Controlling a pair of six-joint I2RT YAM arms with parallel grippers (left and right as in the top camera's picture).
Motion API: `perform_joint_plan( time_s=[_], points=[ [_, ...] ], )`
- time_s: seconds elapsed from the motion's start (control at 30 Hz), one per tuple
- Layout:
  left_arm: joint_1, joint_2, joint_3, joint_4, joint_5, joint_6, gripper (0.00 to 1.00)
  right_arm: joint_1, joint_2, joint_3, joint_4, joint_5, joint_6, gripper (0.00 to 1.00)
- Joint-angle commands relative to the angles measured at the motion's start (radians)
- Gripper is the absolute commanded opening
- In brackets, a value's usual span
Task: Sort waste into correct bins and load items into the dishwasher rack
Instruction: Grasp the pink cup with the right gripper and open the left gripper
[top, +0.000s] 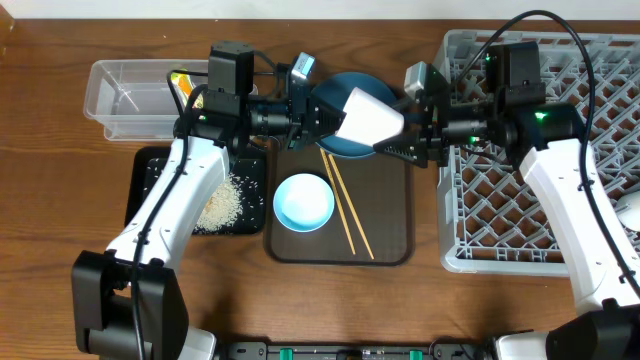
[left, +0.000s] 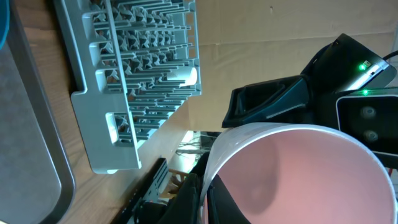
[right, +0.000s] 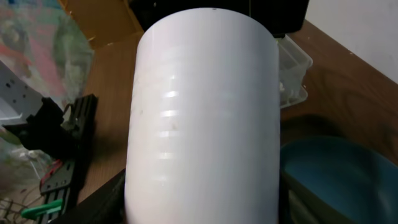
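White arms (top: 165, 200), black joints (top: 265, 120), green lights (top: 541, 117)

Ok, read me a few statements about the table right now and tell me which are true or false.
1. The light blue bowl sits on the brown tray. True.
2. The chopsticks lie in the grey rack. False: they lie on the brown tray, beside the bowl.
3. Rice grains lie on the black tray. True.
4. The white cup stands upright on the table. False: it is held in the air on its side, over the dark blue plate.
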Motion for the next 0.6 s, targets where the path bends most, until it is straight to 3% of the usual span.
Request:
perform_joint_plan(
  time_s=[0.0, 0.17, 0.57],
  points=[
    [-0.030, 0.001, -0.001, -0.005, 0.040, -0.010, 0.06, -0.014, 0.003, -0.002, 0.022, -0.023, 0.025, 0.45],
    [-0.031, 0.001, -0.001, -0.008, 0.040, 0.005, 0.06, -0.016, 0.003, -0.002, 0.034, -0.023, 0.025, 0.30],
    [-0.086, 0.001, -0.002, -0.016, 0.014, 0.027, 0.06, -0.016, 0.003, -0.002, 0.153, -0.034, 0.097, 0.38]
  ],
)
